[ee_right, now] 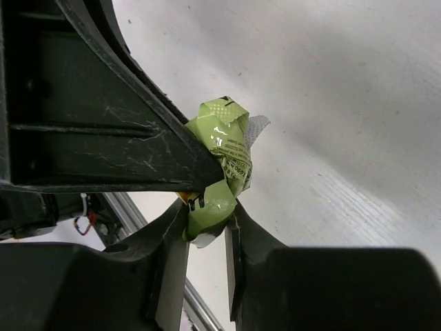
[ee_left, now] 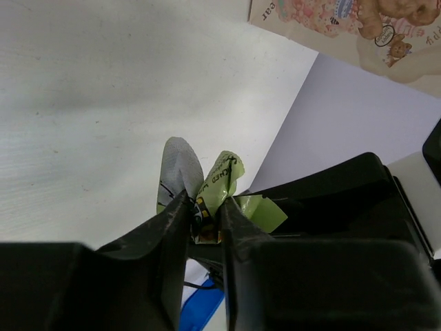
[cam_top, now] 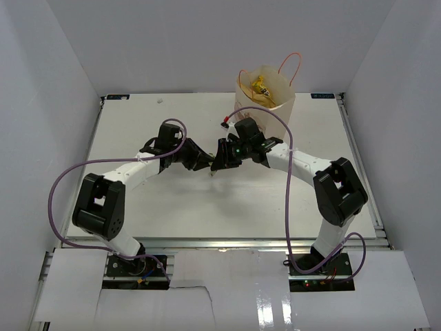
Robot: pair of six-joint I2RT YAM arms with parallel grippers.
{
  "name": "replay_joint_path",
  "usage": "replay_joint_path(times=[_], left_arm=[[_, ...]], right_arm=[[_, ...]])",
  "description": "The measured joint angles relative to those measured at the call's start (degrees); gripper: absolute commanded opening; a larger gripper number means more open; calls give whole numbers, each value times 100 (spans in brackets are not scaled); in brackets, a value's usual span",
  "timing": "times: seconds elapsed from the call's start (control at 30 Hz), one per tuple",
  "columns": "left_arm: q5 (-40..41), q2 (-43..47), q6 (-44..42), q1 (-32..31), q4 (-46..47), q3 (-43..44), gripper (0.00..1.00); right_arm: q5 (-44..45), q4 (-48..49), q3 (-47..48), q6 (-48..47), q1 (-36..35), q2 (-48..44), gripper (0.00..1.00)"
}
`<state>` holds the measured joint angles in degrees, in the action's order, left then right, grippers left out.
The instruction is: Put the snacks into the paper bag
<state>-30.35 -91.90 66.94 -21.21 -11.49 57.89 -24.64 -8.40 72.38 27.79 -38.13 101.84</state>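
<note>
— Starting at the left, what is seen of the left gripper (cam_top: 204,163)?

— It is reached toward the middle of the table (cam_top: 172,207), and its fingers are pressed together on a light-green packet (ee_left: 227,181). The crumpled top of the packet and a silvery flap are seen sticking out past the fingertips.

— And what is found just to the right of it?

— The right gripper (cam_top: 219,163) is met there, tip to tip with the left one. From the right wrist, its fingers are seen clamped on the lower part of the same packet, while a black finger of the left gripper is laid against the packet's upper part. So the packet is pinched by both at once, near the table's middle. The table is not touched by it.

— Where is the paper bag (cam_top: 275,103) placed?

— It is stood upright further right and toward the back edge, behind the right gripper and apart from the packet. Its mouth is opened upward, thin orange handles (cam_top: 296,65) are arched above it, and a yellow packet (cam_top: 260,86) is seen inside. From the left wrist, a printed bear picture is made out on its side.
</note>
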Motion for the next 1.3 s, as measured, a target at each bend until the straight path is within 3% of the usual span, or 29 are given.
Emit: replay_joint_path(times=[0.1,0.37,0.53,0.67,0.9,1.03,1.3], left_arm=[[11,90,17,11,15,-74,54],[4,728,-284,186,-111,-81,91],[407,1687,-953,656,-374,160,94],[673,2448,-1379,1003,-435,179,94],[752,2905,-1672,1095,-490,-323,94],[782,2907,-1779,1097,-629,-590,94],[796,2922,-1954,1097,-605,-621,95]], right_arm=[[24,-63,20,-170,-4,-2,8],[-146,-302,22,-1722,83,-348,8],[-721,-857,254,-3582,240,-1176,8],[-909,-1266,1384,-4540,516,-1473,8],[-758,-1075,3687,-4669,1976,-1187,8],[-195,-927,3886,-4802,2446,-791,8],[946,-1060,3875,-5425,2361,542,11]])
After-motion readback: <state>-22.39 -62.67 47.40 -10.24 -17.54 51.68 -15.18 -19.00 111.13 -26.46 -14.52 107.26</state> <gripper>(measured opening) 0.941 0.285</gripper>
